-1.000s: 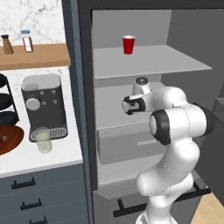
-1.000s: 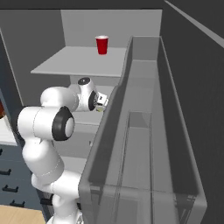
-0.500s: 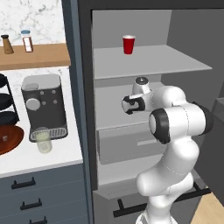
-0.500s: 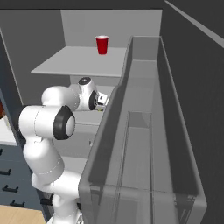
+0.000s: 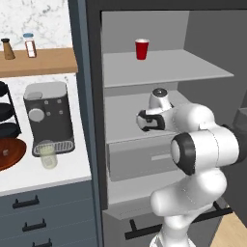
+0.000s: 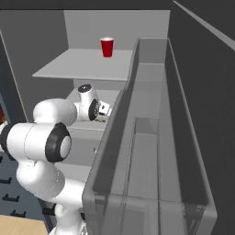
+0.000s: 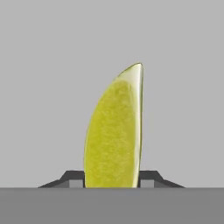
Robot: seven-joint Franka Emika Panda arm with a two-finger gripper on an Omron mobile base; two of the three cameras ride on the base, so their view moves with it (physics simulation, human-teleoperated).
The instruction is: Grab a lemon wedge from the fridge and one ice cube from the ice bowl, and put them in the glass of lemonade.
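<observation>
Yellow and pulpy, the small lemon wedge (image 7: pixel 114 131) stands on end between my two dark fingertips (image 7: pixel 72 177), which press its flanks; my jaws are closed on it, pinching it across its thin width so it cannot roll free. It sits at the middle pale grey shelf inside the tall dark grey fridge (image 5: pixel 159 72), where my gripper (image 5: pixel 141 120) reaches in sideways under the shelf with the small red cup (image 5: pixel 141 49). On the white counter outside, the clear tumbler of pale lemonade (image 5: pixel 48 154) waits before the coffee machine (image 5: pixel 48 116), beside the reddish-brown wooden bowl (image 5: pixel 9 154).
</observation>
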